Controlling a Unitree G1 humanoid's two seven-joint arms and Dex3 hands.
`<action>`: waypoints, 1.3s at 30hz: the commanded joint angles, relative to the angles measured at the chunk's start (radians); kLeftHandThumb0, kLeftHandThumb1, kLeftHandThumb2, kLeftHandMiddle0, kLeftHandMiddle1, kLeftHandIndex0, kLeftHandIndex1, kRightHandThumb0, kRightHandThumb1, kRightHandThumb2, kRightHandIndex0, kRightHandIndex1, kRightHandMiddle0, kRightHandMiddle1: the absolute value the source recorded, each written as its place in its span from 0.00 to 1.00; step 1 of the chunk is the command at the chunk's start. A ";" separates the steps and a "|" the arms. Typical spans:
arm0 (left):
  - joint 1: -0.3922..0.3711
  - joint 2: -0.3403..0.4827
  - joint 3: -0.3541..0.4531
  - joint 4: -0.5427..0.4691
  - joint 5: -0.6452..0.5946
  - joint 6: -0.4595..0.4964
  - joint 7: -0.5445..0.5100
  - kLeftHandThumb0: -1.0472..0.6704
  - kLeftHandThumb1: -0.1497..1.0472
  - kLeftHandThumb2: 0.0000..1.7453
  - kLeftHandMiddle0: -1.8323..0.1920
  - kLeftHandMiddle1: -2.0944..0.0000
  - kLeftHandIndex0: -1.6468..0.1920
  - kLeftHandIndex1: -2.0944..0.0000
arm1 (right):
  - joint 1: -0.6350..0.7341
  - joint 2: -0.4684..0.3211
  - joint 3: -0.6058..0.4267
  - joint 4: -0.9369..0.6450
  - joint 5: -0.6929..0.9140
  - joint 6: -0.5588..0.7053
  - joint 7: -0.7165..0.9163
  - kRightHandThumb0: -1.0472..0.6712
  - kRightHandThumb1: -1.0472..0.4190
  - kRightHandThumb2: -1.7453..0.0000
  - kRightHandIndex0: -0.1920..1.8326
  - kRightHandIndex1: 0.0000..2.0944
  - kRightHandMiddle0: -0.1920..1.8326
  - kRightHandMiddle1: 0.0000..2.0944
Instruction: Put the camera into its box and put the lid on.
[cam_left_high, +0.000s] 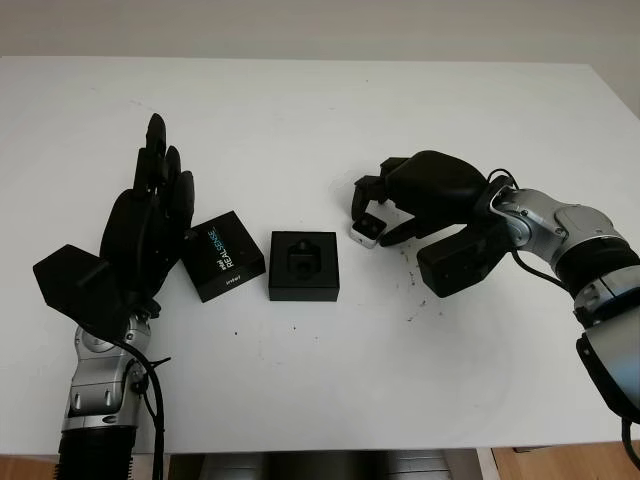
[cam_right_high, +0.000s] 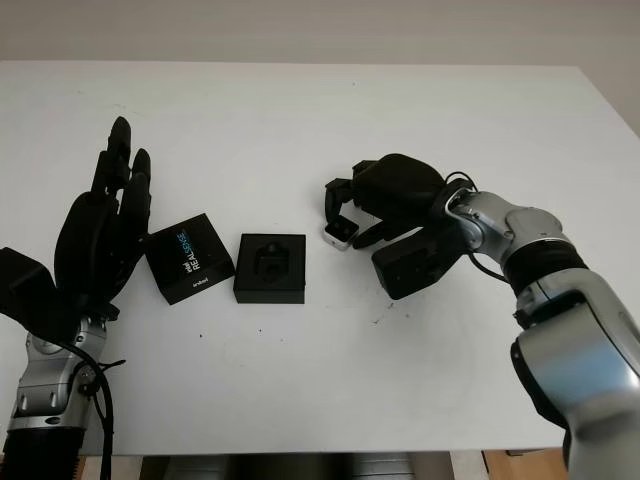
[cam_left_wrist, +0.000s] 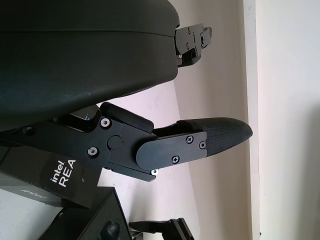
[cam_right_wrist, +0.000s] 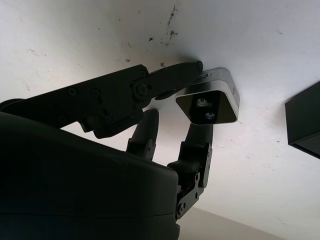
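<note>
A small silver camera (cam_left_high: 366, 229) with a dark lens face (cam_right_wrist: 212, 102) sits just right of the open black box (cam_left_high: 305, 265). My right hand (cam_left_high: 372, 212) is curled around it, with the thumb on one side and fingers (cam_right_wrist: 194, 150) on the other. I cannot tell whether the camera touches the table. The box has a moulded recess in its middle and nothing in it. Its black lid (cam_left_high: 222, 255), printed "intel REALSENSE", lies flat to the left of the box. My left hand (cam_left_high: 150, 215) is open and stands upright just left of the lid (cam_left_wrist: 55, 182).
The white table (cam_left_high: 300, 120) stretches far behind the objects. Small dark specks (cam_left_high: 410, 265) mark the surface near my right hand. The table's front edge runs close below both forearms.
</note>
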 joint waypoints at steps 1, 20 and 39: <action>0.007 -0.002 0.000 -0.009 0.000 -0.014 0.003 0.20 1.00 0.34 0.99 0.97 0.99 0.98 | 0.016 0.000 -0.004 -0.004 0.014 -0.014 0.012 0.39 0.10 0.97 0.24 0.62 0.29 0.59; 0.005 -0.002 -0.004 -0.003 0.010 -0.013 0.007 0.21 1.00 0.33 0.99 0.97 0.99 0.97 | 0.029 -0.011 0.006 -0.007 -0.012 0.004 -0.027 0.34 0.05 0.97 0.28 0.26 0.28 0.71; 0.009 0.001 -0.006 -0.004 0.014 -0.017 0.007 0.22 1.00 0.33 0.99 0.97 0.99 0.97 | 0.042 0.015 -0.135 0.021 0.220 0.126 0.241 0.36 0.04 0.97 0.24 0.08 0.25 0.72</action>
